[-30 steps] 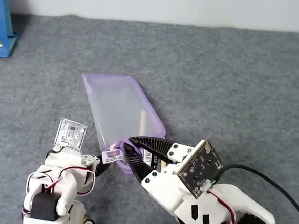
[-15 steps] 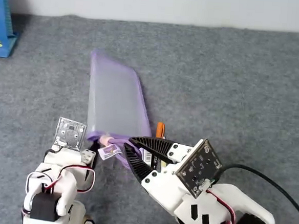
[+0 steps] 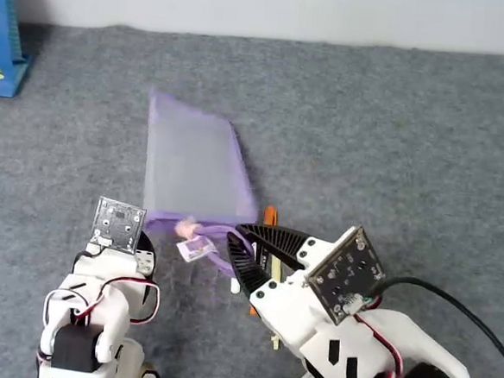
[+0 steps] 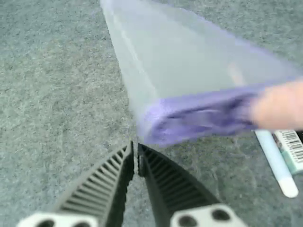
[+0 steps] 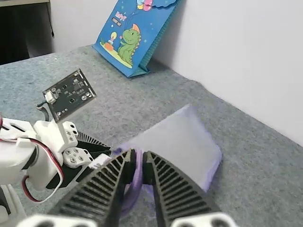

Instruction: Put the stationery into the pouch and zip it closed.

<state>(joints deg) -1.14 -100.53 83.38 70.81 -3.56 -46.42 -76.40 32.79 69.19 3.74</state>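
One tool (image 5: 138, 156) (right) pinches pouch (image 3: 193, 163).

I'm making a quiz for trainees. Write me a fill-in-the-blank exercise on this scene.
1. The translucent pouch has trim coloured ___.
2. The blue bag bears a picture of a green ___.
3. The right gripper is shut on the ___.
4. The cover of the table is ___ in colour.

Missing words: purple; dinosaur; pouch; grey.

Pouch (image 3: 193, 163) blurred; stationery (image 3: 270, 214) partly hidden under right arm (image 3: 300, 309).
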